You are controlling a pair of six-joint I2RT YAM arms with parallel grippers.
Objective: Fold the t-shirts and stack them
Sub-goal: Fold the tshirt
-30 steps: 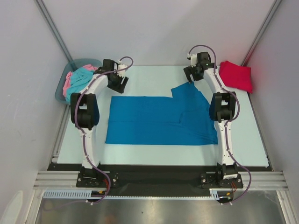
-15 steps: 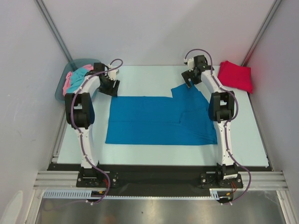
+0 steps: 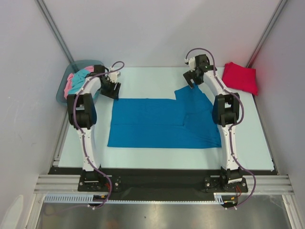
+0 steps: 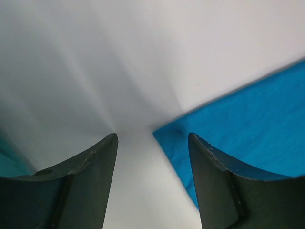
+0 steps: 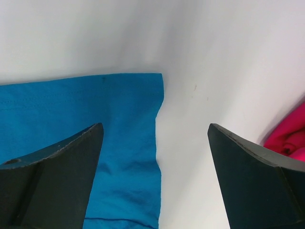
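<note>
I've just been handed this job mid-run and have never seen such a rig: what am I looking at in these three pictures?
Two white robot arms are bolted at the near edge of a table. The wide picture looks down from above and behind them. The other two come from a camera on each wrist; the dark wedges there are the left fingers and the right fingers. A blue shirt lies spread on the table. A red shirt sits folded at the far right corner. A bin at the far left holds turquoise and pink shirts. The left fingers are by the blue shirt's far left corner, the right fingers by its far right corner. Both are open and hold nothing.
</note>
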